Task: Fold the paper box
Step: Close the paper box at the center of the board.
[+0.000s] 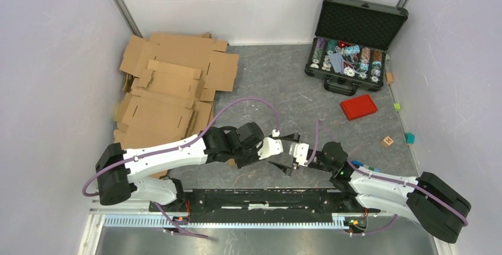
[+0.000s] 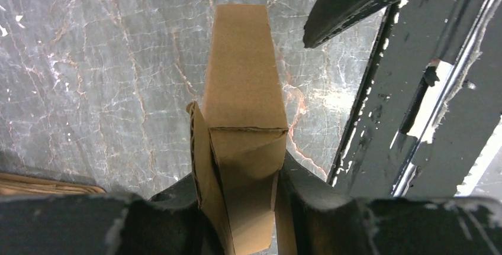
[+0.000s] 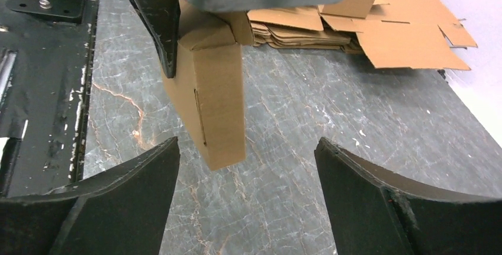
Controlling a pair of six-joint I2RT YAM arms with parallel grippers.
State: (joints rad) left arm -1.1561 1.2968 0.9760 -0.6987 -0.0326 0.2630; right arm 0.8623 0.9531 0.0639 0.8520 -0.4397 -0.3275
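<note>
Firmly clenched, the left gripper (image 2: 243, 191) held the box (image 2: 240, 83) over the table (image 2: 89, 60), its arm (image 1: 171, 151) stretched low toward the centre. The right gripper (image 3: 247, 145) faced the box closely, jaws spread wide, touching nothing.

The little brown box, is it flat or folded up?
Folded up. The paper box shows two sides meeting at a corner, pinched in the left fingers. Cannot tell if its ends are closed.
</note>
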